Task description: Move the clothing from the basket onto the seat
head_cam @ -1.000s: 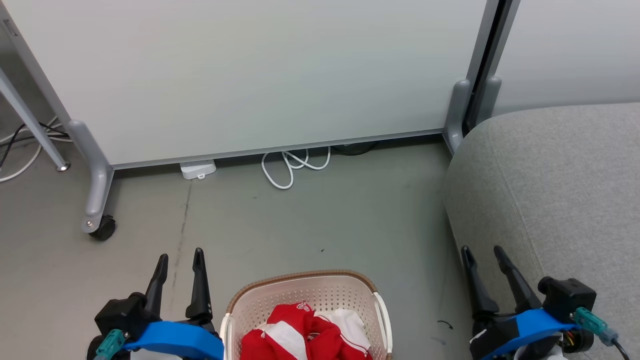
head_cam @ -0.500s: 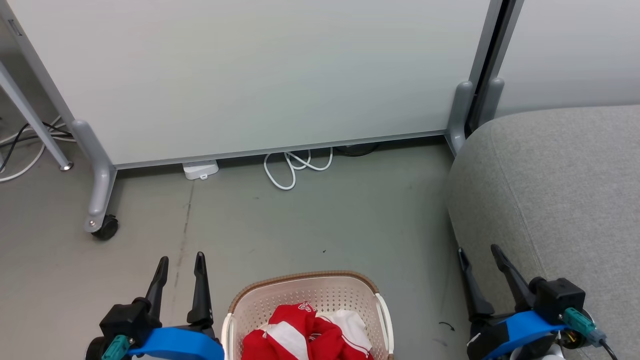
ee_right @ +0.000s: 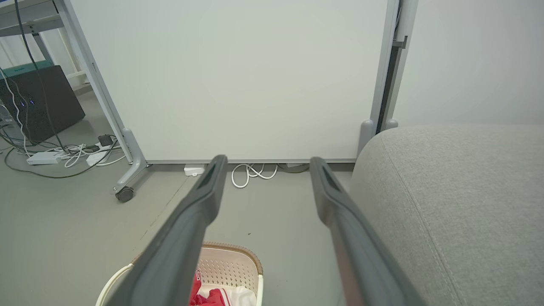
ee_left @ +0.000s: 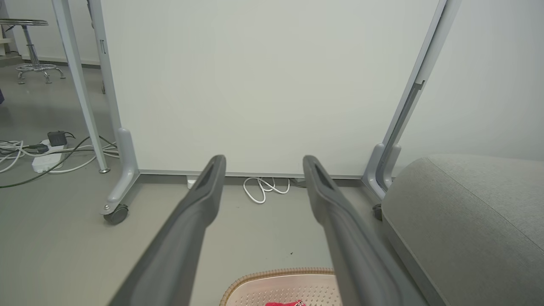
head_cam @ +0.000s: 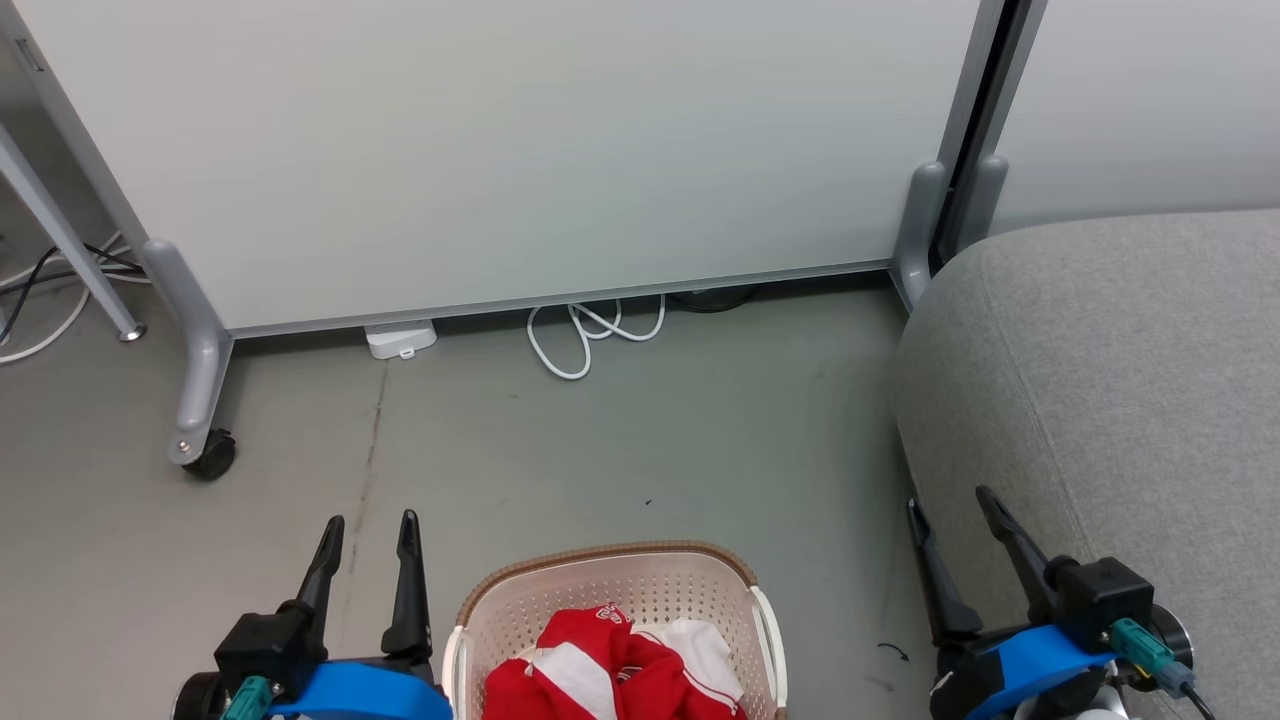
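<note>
Head view puts the left claw [head_cam: 370, 518] at the lower left, its two fingers apart with nothing between them, just beside the basket [head_cam: 600, 553]. Since half a second ago it has slid a little toward the basket and sunk lower in the picture. The right claw [head_cam: 947, 497], fingers likewise spread and empty, stands at the lower right by the near edge of the seat [head_cam: 1120, 380]; whether it touches the fabric I cannot tell. It too sits lower and slightly further left than before. The clothing [head_cam: 610, 665], red with white panels, lies bunched inside the basket, unmoved. The basket rests on the grey floor [head_cam: 700, 440], near the seat but apart from it. Basket, seat and the coiled white cable [head_cam: 590, 335] have kept their places.
</note>
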You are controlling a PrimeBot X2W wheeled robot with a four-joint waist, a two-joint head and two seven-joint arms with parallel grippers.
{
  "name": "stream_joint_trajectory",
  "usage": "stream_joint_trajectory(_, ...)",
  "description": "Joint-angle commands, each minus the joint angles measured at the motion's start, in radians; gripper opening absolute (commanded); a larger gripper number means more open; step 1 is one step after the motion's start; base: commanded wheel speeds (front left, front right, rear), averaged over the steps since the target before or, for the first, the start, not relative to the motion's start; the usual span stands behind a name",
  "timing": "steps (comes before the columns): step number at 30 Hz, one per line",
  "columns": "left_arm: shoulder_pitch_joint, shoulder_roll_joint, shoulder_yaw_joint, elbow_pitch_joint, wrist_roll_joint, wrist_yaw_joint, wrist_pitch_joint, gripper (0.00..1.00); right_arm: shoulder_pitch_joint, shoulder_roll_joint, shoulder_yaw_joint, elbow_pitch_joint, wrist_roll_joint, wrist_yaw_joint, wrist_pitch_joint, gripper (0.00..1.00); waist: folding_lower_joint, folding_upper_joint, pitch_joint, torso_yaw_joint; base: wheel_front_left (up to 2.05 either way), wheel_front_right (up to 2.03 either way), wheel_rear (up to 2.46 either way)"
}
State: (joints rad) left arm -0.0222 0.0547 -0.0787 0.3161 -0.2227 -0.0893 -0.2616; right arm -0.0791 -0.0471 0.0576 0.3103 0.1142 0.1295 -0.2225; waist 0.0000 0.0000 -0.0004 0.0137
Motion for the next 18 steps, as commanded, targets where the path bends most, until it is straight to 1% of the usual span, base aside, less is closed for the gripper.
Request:
stream_joint_trajectory(1,0.007,0.000,0.001,0.003,-0.002,-0.004,-0.005,1.00,-0.008,-0.006,0.000,-0.004,0.001,0.002,-0.006,1.00,0.0000,0.0000,0.001,0.000,0.00,0.00,0.00)
stream_joint_trajectory(18,-0.004,-0.002,0.010,0.009,-0.016,-0.005,-0.005,1.00,-0.019,-0.006,-0.007,0.008,0.021,0.002,-0.010,1.00,0.0000,0.0000,0.007,0.001,0.00,0.00,0.00)
